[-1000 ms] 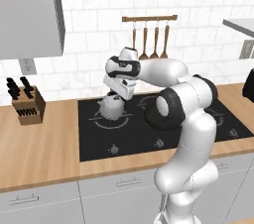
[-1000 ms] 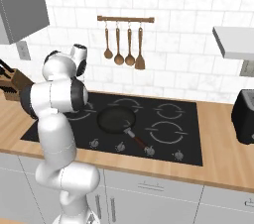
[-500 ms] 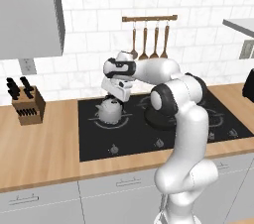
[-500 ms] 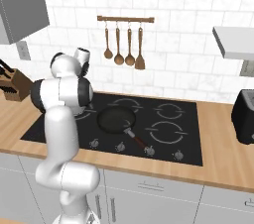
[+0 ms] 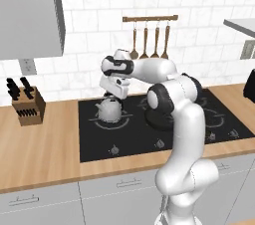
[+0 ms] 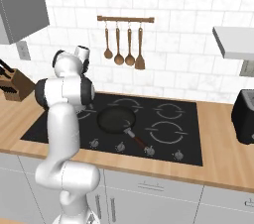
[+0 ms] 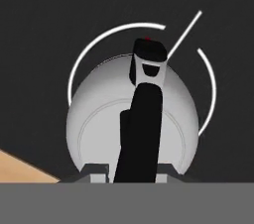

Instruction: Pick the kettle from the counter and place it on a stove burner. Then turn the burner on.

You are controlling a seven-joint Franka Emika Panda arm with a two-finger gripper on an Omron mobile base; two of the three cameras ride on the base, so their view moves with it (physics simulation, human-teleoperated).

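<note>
— Kettle (image 5: 109, 110)?
— Sitting upright on the black cooktop (image 5: 199, 134), on the stove burner (image 5: 99, 123) at the rear left corner, near the cooktop's left edge. From the hand camera, seen from above: rounded grey body (image 7: 99, 129) inside the white ring (image 7: 82, 59), black handle (image 7: 141, 129) arching across the middle.
— Gripper (image 5: 114, 96)?
— Right above the kettle, pointing down at the handle. Open or closed around it: cannot tell; fingertips barely visible at the bottom of the hand view, either side of the handle.
— Counter (image 5: 40, 144)?
— Wooden, running left and right of the cooktop. Knife block (image 5: 27, 104) toward the left end, against the wall.
— Anything else on the cooktop?
— Black frying pan (image 6: 116, 120) on the front middle burner, handle aimed at the front edge. Row of knobs (image 6: 120, 146) along that edge.
— Wall?
— Rail of hanging utensils (image 6: 124, 44) above the cooktop's rear edge.
</note>
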